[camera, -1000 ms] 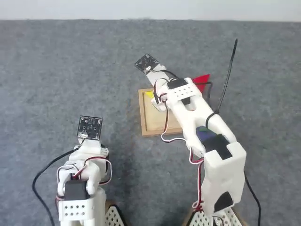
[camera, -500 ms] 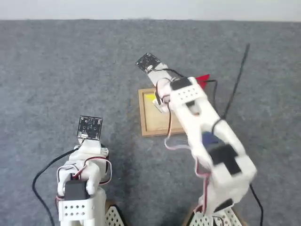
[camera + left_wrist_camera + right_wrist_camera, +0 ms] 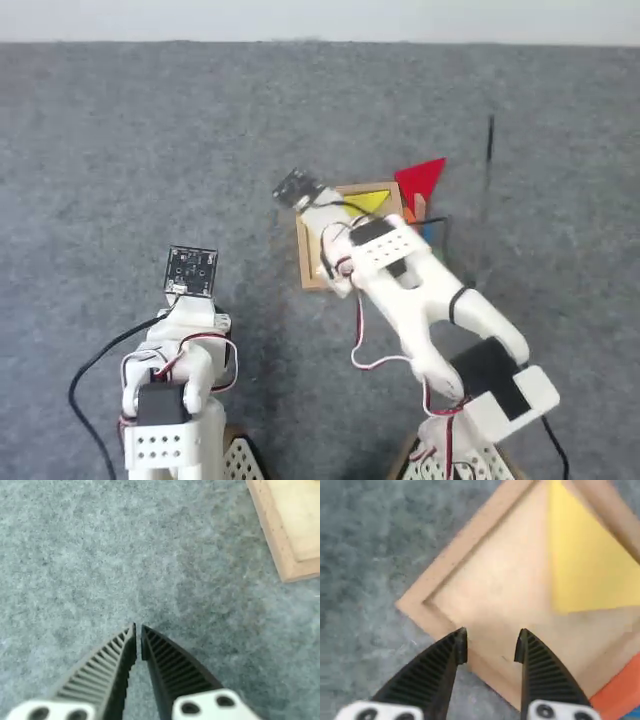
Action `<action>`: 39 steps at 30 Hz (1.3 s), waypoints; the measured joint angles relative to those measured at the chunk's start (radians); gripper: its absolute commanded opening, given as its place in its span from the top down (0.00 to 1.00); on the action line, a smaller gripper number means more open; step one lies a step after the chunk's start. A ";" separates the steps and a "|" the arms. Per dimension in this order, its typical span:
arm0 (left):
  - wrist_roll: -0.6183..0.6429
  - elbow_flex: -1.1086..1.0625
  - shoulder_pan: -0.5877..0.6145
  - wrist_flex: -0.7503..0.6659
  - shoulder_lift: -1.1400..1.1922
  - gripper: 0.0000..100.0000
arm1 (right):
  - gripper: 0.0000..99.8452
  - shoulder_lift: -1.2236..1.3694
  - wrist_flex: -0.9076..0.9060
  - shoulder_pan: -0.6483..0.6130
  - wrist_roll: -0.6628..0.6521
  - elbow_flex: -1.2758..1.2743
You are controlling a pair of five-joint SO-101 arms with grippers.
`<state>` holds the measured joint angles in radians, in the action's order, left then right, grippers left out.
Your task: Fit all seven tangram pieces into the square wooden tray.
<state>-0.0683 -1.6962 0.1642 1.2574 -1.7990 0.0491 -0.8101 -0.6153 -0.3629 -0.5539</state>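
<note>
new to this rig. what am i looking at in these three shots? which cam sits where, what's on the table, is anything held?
Two small white robot arms sit side by side on a grey felt-like table cover. The wide picture comes from a fixed camera looking down over both. The other two come from a camera on each arm's wrist, looking along that arm's own black fingers.

The left gripper is shut on nothing, above bare cover near a corner of the wooden tray. The right gripper is open and empty, over the tray's rim.

A yellow piece lies in the tray. A red triangle lies at the tray's far corner, apparently outside it. An orange piece shows by the tray's edge; I cannot tell whether it sits inside. Nothing is held.
</note>
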 measured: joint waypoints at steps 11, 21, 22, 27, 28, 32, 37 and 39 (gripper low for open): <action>0.000 0.000 0.000 0.000 0.000 0.98 | 0.83 0.000 -0.018 -0.169 0.028 -0.014; 0.000 0.000 0.000 0.000 0.000 0.98 | 0.83 -0.146 -0.072 -0.117 0.034 -0.014; 0.000 0.000 0.000 0.000 0.000 0.98 | 0.82 -0.184 -0.077 -0.095 0.034 -0.014; 0.000 0.000 0.000 0.000 0.000 0.98 | 0.82 -0.273 -0.081 0.091 0.034 -0.005; 0.000 0.000 0.000 0.000 0.000 0.98 | 0.82 -0.273 -0.089 0.133 0.040 0.011; 0.000 0.000 0.000 0.000 0.000 0.98 | 0.82 -0.186 -0.152 0.276 0.129 0.178; 0.000 0.000 0.000 0.000 0.000 0.98 | 0.82 0.044 -0.198 0.331 0.252 0.433; 0.000 0.000 0.000 0.000 0.000 0.98 | 0.82 0.146 -0.199 0.334 0.304 0.522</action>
<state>-0.0683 -1.6962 0.1642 1.2574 -1.7990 0.1949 -1.0096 -0.2808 -0.0591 -0.0322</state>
